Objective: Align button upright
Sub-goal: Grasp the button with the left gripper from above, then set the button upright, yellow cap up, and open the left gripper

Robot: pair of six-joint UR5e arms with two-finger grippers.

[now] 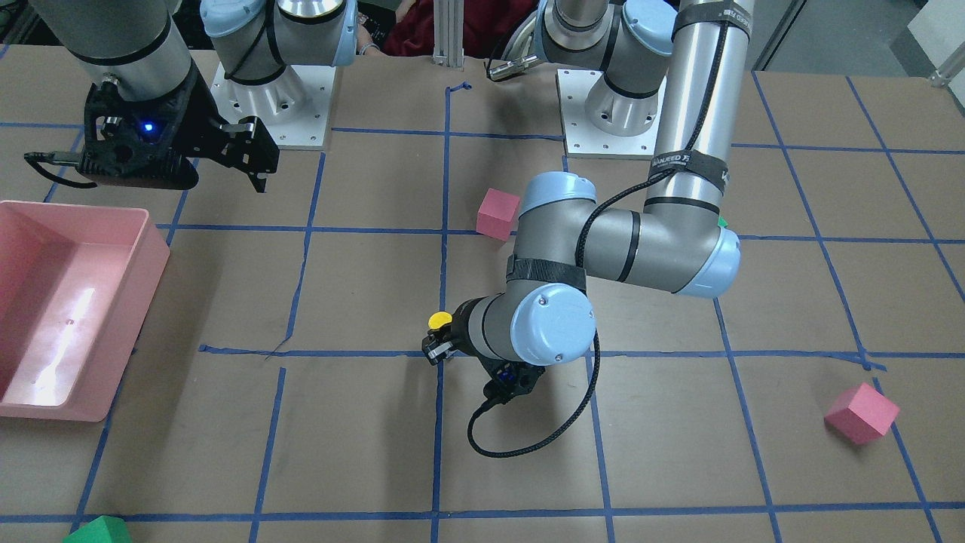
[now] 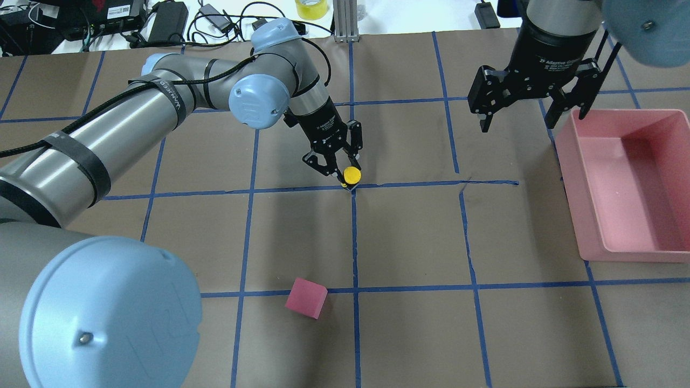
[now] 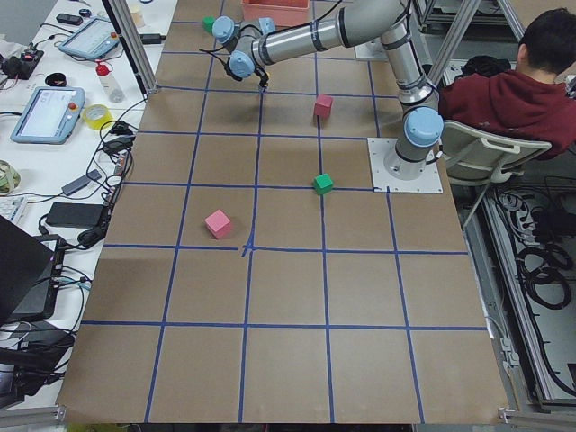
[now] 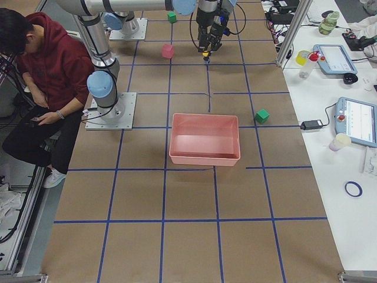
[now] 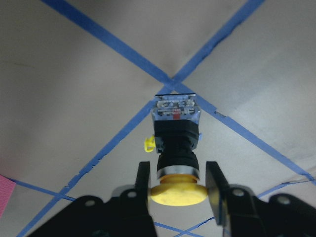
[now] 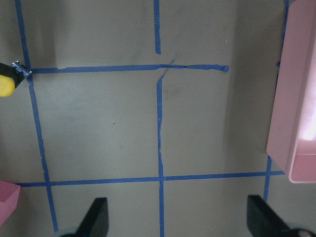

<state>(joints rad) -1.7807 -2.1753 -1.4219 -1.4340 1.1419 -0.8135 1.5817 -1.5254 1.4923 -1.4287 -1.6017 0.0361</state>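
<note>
Well clear of the bench edges, our left gripper (image 5: 177, 170) is clamping the button (image 5: 176, 131) by its yellow cap. If the fingers let go unevenly, we are risking tipping it off its narrow base.

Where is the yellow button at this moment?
In the overhead view the button sits near the centre, on a blue tape crossing, between the fingers of the left gripper.
</note>
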